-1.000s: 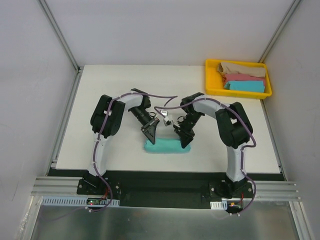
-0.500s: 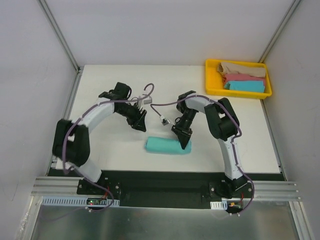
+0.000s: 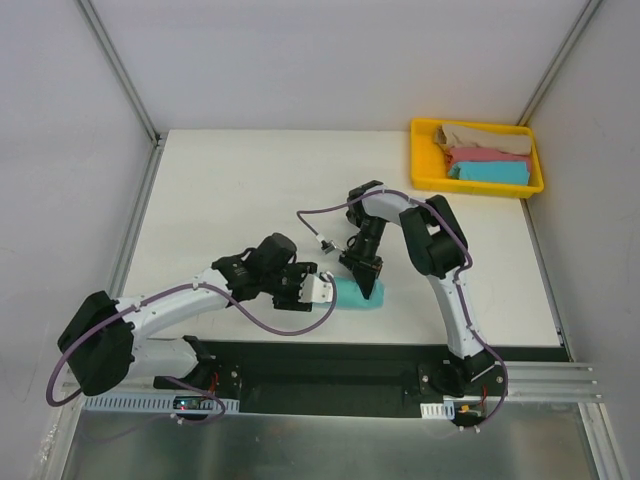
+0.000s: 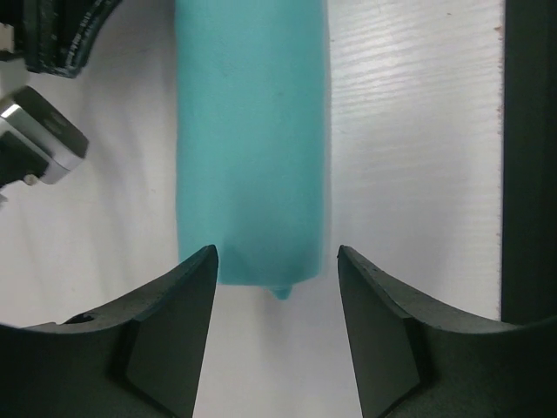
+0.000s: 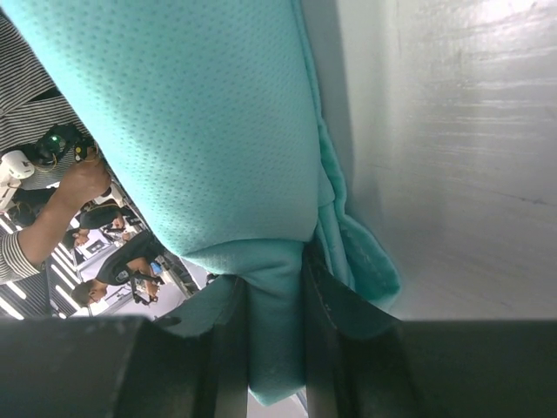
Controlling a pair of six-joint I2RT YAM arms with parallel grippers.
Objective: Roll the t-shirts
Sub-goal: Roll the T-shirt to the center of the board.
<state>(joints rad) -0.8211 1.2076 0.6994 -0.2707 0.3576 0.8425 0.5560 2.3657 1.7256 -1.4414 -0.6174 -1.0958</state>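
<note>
Between the right jaws, bottom centre of the right wrist view: closed hard on a fold of the teal t-shirt [image 5: 191,131], pinching the roll's loose end. My read is that this stops it unwinding. Cloth bulges above the pinch, and a ragged flap sticks out lower right against the tabletop [image 5: 452,131]. Left jaws: open, nothing held. Left wrist view has both fingertips [image 4: 198,270] at the bottom of the frame flanking the roll's near end, which pokes just into the gap; the rest runs straight up the frame. Looks lined up to close on that end, so each arm would own one end. Overhead: the shirt lies as a short tube, lower centre of the frame near the front edge, one arm at each end. Judgement: this one is basically rolled; next is tidy or lift. Risk: a one-sided pull skews the tube. Upper right, well apart: yellow tray [image 3: 476,187] holding the tan t-shirt [image 3: 487,134], pink t-shirt [image 3: 485,155] and sky-blue t-shirt [image 3: 490,172]. They look folded, not rolled, but are too small to be sure.
</note>
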